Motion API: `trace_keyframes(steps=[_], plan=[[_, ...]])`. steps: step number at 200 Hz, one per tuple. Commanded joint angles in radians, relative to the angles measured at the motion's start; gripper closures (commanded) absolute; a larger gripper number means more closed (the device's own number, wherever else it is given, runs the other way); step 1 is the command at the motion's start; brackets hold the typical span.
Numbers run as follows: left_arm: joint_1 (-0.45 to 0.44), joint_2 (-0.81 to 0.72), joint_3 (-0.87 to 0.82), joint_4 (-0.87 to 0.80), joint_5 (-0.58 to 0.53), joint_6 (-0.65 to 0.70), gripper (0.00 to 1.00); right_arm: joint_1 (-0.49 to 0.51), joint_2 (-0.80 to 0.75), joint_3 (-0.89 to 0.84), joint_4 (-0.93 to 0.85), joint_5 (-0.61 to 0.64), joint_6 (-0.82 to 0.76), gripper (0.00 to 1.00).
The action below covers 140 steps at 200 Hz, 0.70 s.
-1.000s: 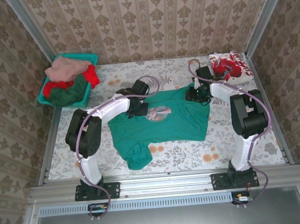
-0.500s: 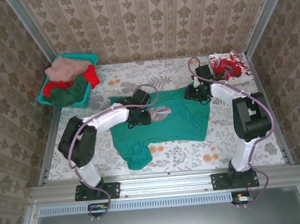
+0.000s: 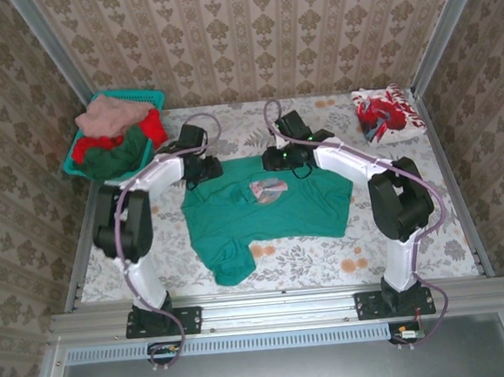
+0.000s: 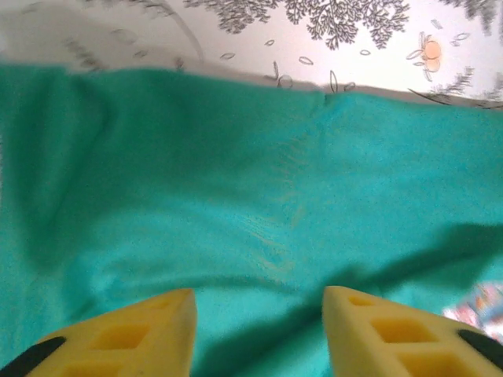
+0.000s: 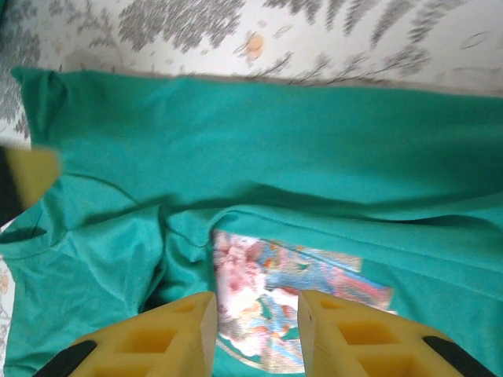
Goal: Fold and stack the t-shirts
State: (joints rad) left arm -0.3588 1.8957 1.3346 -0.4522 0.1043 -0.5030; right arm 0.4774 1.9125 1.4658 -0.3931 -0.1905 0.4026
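Both arms shifted along the far edge of the teal-green t-shirt [image 3: 271,211]: left gripper [image 3: 200,168] out to its far-left corner, right gripper [image 3: 278,158] inward to mid-edge, just behind the pinkish print [image 3: 268,190]. Both jaws parted, nothing between them. Shirt lies spread mid-table [image 3: 395,230], near-left part bunched.

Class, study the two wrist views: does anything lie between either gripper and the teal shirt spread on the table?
Nothing visible does. The left gripper and the right gripper both hang open directly over the teal shirt, and each gap shows only the shirt's own cloth and print.
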Motion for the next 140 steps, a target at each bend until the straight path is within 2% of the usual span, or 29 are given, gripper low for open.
trace_keyframes(steps=[1, 45, 105, 140], plan=[[-0.001, 0.084, 0.055, -0.053, 0.075, 0.069, 0.57, 0.004, 0.028, 0.013, -0.017, 0.017, 0.026, 0.66], [-0.008, 0.017, -0.067, -0.067, 0.089, 0.151, 0.57, -0.002, 0.028, 0.0, -0.026, 0.039, 0.008, 0.65], [0.003, -0.112, -0.25, -0.046, 0.231, 0.274, 0.6, -0.056, 0.041, -0.013, -0.05, 0.062, 0.001, 0.65], [0.009, -0.234, -0.384, -0.001, 0.223, 0.24, 0.65, -0.107, -0.006, -0.079, -0.033, 0.06, -0.001, 0.64]])
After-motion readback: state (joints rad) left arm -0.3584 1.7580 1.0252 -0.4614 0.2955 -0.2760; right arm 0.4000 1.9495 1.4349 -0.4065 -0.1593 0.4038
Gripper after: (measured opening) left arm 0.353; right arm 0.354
